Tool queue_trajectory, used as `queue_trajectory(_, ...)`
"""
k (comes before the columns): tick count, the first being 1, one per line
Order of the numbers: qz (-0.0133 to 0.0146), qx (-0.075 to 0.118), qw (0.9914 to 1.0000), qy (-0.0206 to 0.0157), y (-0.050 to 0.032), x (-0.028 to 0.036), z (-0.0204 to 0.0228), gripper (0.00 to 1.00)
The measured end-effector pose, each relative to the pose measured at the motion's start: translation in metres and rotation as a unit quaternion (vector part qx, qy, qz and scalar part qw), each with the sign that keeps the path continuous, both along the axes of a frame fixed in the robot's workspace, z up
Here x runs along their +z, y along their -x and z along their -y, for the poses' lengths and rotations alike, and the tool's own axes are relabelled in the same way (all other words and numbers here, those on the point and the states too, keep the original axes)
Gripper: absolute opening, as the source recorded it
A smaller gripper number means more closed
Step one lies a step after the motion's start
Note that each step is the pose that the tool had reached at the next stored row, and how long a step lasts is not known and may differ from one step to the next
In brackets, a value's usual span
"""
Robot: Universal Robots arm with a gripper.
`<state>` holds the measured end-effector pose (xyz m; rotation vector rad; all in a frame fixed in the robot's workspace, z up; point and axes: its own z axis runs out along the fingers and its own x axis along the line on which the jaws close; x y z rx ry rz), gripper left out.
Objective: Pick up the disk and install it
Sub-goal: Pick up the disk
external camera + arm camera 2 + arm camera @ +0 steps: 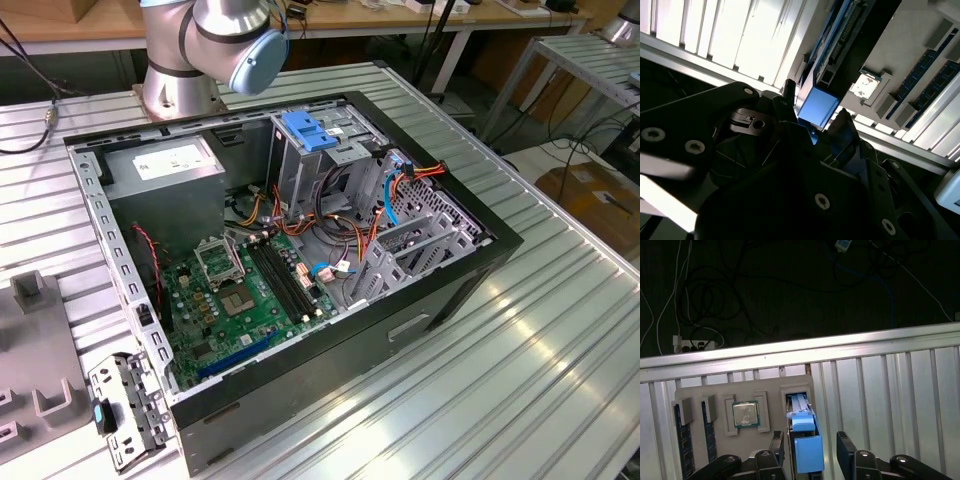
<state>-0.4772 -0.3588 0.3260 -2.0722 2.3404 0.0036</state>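
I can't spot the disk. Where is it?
In the first wrist view the disk sits in the grey tray's slot beside the square chip, between the gripper fingers.

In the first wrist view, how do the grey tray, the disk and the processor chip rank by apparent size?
1. grey tray
2. disk
3. processor chip
The disk sits nearer the camera, so its second place is unsure.

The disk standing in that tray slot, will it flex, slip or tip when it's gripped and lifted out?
Probably rigid: the disk looks like a flat slab with blue plastic rails. Standing on edge in its tray slot, it may bind if pulled askew. The smooth blue end between the gripper's open jaws could slip.
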Motion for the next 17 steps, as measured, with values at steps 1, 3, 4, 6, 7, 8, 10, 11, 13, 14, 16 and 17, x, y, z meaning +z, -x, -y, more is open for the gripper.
queue_trajectory(1,0.0000,0.000,1.00000,0.0000,0.0000,0.0000,0.0000,0.54)
queue_trajectory(3,0.0000,0.000,1.00000,0.0000,0.0000,0.0000,0.0000,0.54)
queue_trajectory(4,0.0000,0.000,1.00000,0.0000,0.0000,0.0000,0.0000,0.54)
queue_trajectory(6,0.0002,0.000,1.00000,0.0003,0.0000,-0.0003,0.0000,0.54)
queue_trajectory(7,0.0005,0.000,1.00000,0.0009,0.0000,-0.0007,0.0000,0.54)
queue_trajectory(8,0.0008,0.000,1.00000,0.0018,0.0000,-0.0014,0.0000,0.54)
queue_trajectory(10,0.0009,0.000,1.00000,0.0027,0.0000,-0.0037,0.0000,0.54)
queue_trajectory(11,0.0010,0.000,1.00000,0.0028,0.0000,-0.0053,0.0000,0.54)
queue_trajectory(13,0.0010,0.000,1.00000,0.0029,0.0000,-0.0080,0.0000,0.54)
queue_trajectory(14,0.0010,0.000,1.00000,0.0029,0.0000,-0.0109,0.0000,0.54)
queue_trajectory(16,0.0004,0.000,1.00000,0.0029,0.0000,-0.0147,0.0000,0.54)
queue_trajectory(17,-0.0007,0.000,1.00000,0.0029,-0.0003,-0.0174,-0.0001,0.54)
